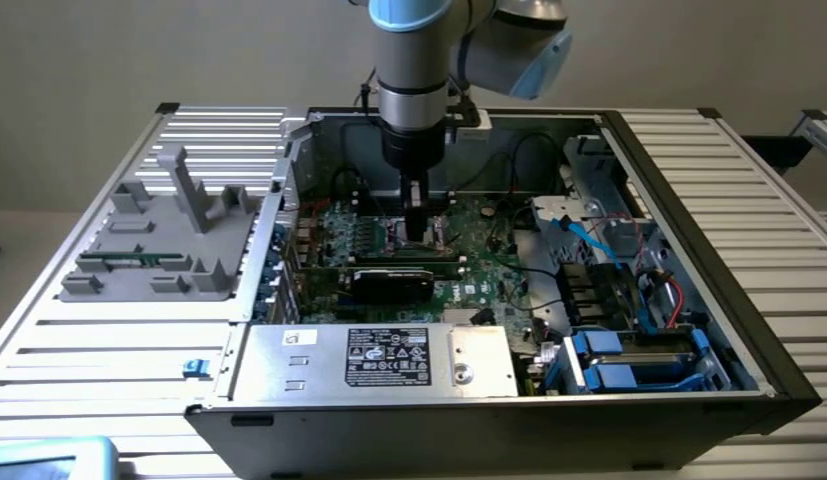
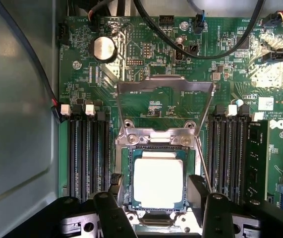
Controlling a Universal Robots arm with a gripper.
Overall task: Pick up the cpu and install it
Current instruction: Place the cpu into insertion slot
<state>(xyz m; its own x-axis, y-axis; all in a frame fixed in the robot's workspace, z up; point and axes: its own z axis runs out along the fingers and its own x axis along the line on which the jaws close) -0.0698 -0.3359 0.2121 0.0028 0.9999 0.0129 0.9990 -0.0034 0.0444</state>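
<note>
The arm reaches straight down into an open computer case [image 1: 613,135] that lies on a slatted table [image 1: 733,190]. In the exterior view, with the middle of the case as the centre of the dial, the gripper [image 1: 417,225] hangs over the green board [image 1: 487,270] at about 10 o'clock. A black card [image 1: 393,283] lies on the board just beside the gripper, at the gripper's 6 o'clock. A silver box with a label [image 1: 373,360] fills the case at 7 o'clock, and blue brackets [image 1: 627,360] sit at about 4 o'clock. Outside the case, at 9 o'clock, a grey tray [image 1: 160,240] rests on the table.

In the wrist view the cpu [image 2: 158,181] lies flat and square in its socket [image 2: 125,198] on the board, its pale metal top facing the camera. The gripper [image 2: 156,183] is low over it, and its black fingers [image 2: 112,215] stand one on each side of the chip. The jaws are spread wider than the cpu, with a thin strip of the socket's edge showing between each pad and the chip, so they grip nothing.

On the far side of the socket from the fingers, a metal frame [image 2: 165,87] stands hinged open against the board. Rows of dark memory slots [image 2: 86,148] flank the socket on both sides. A round silver battery [image 2: 104,48] sits on the board past the frame, and black cables [image 2: 215,49] curve across that part of the board.
</note>
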